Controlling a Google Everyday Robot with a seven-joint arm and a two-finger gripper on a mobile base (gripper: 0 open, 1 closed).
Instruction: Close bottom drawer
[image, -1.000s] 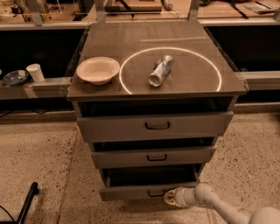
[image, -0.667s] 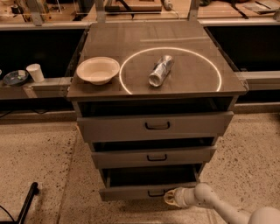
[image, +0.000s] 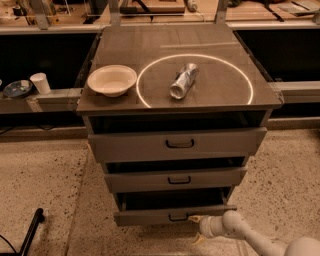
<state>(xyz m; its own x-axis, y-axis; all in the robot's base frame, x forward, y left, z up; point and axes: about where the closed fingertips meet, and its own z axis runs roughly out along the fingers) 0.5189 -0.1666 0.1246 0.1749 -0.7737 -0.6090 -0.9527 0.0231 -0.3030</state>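
Lowest in the grey-brown cabinet, at 6 o'clock of the frame: bottom drawer (image: 150, 217), standing open, slid out toward 6 o'clock with a dark gap of interior showing behind its front. Long axis of the flat front along the 9-to-3 line, face turned toward 6 o'clock, right end tipped slightly higher than the left. Small black pull handle (image: 178, 217) at mid-front. Just at 3 o'clock of that handle, touching the front panel or all but touching it: gripper (image: 196, 219), reaching in from 4 o'clock at the end of a white arm (image: 235, 227); wide open, gripping nothing. Directly at 12 o'clock of the bottom drawer: middle drawer (image: 150, 181), wider, also partly out. Above that again: top drawer (image: 135, 146), widest, likewise partly out. On the cabinet top (image: 150, 42): a pale bowl (image: 112, 80) toward 9 o'clock, and a crumpled silver can (image: 183, 80) lying on its side inside a bright ring of light (image: 195, 54). Far out at 9 o'clock, on a low ledge: white cup (image: 40, 82) beside a dark dish (image: 17, 88). All around the cabinet base: speckled floor (image: 45, 180).
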